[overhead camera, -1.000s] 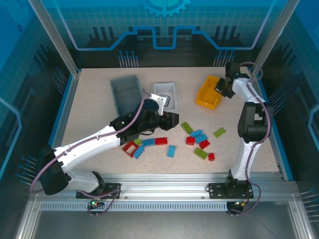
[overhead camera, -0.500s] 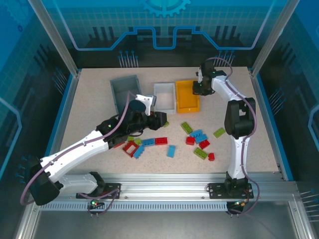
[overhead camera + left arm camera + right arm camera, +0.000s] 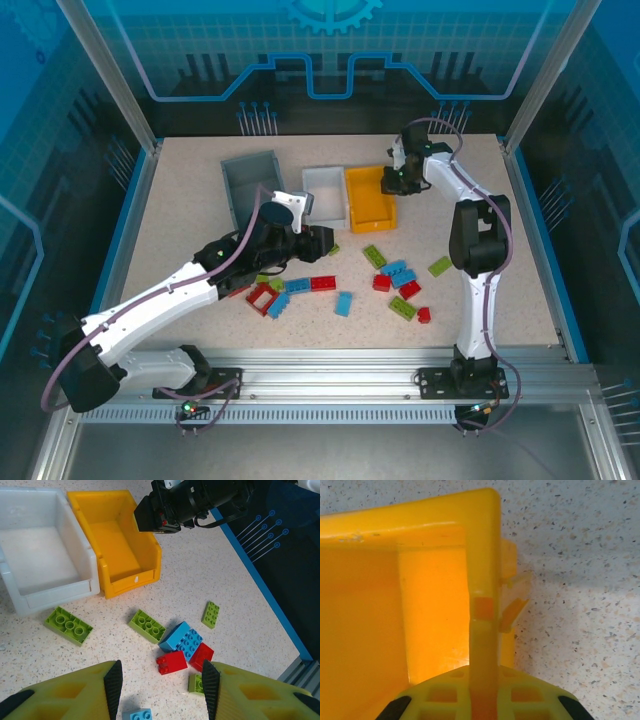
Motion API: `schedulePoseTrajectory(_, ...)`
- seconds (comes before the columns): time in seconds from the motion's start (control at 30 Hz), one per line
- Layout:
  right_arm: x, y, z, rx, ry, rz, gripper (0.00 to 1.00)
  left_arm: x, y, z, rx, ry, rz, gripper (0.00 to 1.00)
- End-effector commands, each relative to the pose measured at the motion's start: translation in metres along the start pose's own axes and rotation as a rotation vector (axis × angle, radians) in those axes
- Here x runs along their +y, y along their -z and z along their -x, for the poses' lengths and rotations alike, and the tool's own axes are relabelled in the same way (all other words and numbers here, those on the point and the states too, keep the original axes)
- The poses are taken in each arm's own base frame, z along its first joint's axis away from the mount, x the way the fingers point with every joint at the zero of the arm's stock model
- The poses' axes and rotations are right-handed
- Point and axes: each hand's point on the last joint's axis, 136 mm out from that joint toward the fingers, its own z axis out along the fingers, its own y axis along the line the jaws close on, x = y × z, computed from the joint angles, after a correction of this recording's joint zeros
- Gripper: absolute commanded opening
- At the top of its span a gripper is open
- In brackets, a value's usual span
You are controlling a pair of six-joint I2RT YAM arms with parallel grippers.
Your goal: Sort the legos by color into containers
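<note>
Three containers stand in a row at the back: a dark grey one [image 3: 250, 185], a white one [image 3: 328, 192] [image 3: 45, 555] and a yellow one [image 3: 368, 197] [image 3: 117, 545]. My right gripper [image 3: 395, 180] [image 3: 484, 700] is shut on the yellow container's right wall [image 3: 482, 570]. Red, blue and lime legos [image 3: 392, 275] lie scattered on the table nearer the arms. My left gripper [image 3: 322, 240] [image 3: 161, 690] hovers open above them, with nothing between its fingers. Below it lie a red lego [image 3: 171, 662], a blue one [image 3: 183, 638] and a green one [image 3: 147, 626].
More legos lie near the left arm, among them a red frame piece [image 3: 262, 297] and a blue brick [image 3: 343, 303]. A green brick [image 3: 67, 625] sits just in front of the white container. The blue table rim [image 3: 555, 270] runs along the right side.
My right gripper has dragged the yellow container left until it sits beside the white one. The left arm has drawn back slightly to the left and then held still.
</note>
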Motion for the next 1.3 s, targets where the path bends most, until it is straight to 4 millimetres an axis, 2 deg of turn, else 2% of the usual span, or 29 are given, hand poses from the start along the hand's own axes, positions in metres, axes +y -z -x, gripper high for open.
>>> schedulePoseTrajectory(0.0, 0.006, -0.002, -0.013, 0.041, -0.018, 0.011, 0.19, 0.009, 0.001, 0.000, -0.007, 0.012, 0.031, 0.49)
schedulePoseTrajectory(0.1, 0.003, 0.002, -0.012, 0.027, -0.026, -0.018, 0.30, 0.010, 0.000, -0.003, 0.003, 0.016, 0.034, 0.49)
schedulePoseTrajectory(0.27, 0.000, 0.027, -0.005, -0.034, -0.014, -0.065, 0.52, 0.011, 0.001, -0.008, 0.016, 0.033, 0.033, 0.51)
schedulePoseTrajectory(0.4, -0.003, 0.056, 0.001, -0.095, -0.008, -0.119, 0.60, 0.011, 0.003, -0.013, 0.028, 0.062, 0.023, 0.53)
schedulePoseTrajectory(0.53, 0.001, 0.096, -0.001, -0.176, 0.006, -0.164, 0.62, 0.012, 0.008, -0.021, 0.043, 0.109, 0.006, 0.54)
schedulePoseTrajectory(0.67, 0.019, 0.125, -0.019, -0.217, 0.064, -0.189, 0.63, 0.013, 0.014, -0.030, 0.061, 0.156, -0.007, 0.54)
schedulePoseTrajectory(0.9, 0.053, 0.154, -0.079, -0.220, 0.175, -0.172, 0.64, 0.023, 0.035, -0.047, 0.080, 0.215, 0.021, 0.54)
schedulePoseTrajectory(1.0, 0.067, 0.155, -0.107, -0.197, 0.224, -0.144, 0.65, 0.033, 0.046, -0.058, 0.088, 0.247, 0.049, 0.53)
schedulePoseTrajectory(1.07, 0.073, 0.143, -0.126, -0.151, 0.261, -0.132, 0.66, 0.039, 0.051, -0.065, 0.095, 0.263, 0.065, 0.52)
schedulePoseTrajectory(1.13, 0.076, 0.121, -0.143, -0.087, 0.297, -0.125, 0.66, 0.044, 0.054, -0.073, 0.098, 0.279, 0.066, 0.51)
schedulePoseTrajectory(1.27, 0.079, 0.079, -0.162, 0.033, 0.344, -0.129, 0.67, 0.041, 0.052, -0.082, 0.100, 0.301, 0.028, 0.52)
